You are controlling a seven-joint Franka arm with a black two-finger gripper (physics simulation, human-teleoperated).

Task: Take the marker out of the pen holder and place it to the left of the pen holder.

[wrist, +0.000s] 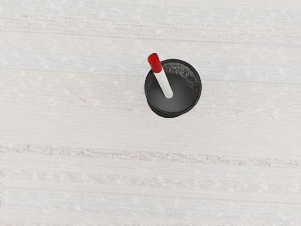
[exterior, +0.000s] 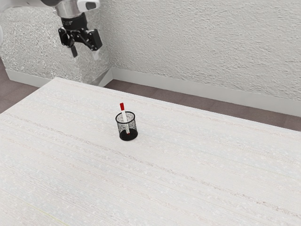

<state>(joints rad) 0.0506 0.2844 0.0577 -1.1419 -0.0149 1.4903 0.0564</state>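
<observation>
Marker, slim, white, red-ended, leans inside black wire-mesh pen holder, apparently rim-propped, red end jutting, likely graspable. Pale streaked table beneath. Black two-finger gripper hangs high, fingers well apart, empty.

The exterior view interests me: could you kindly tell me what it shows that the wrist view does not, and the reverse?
The exterior view adds the arm, its open gripper, the wall and the floor beyond the table.
The wrist view adds a look straight down into the pen holder.
Both share the white marker leaning in the pen holder, red end up, and the tabletop beneath.
</observation>
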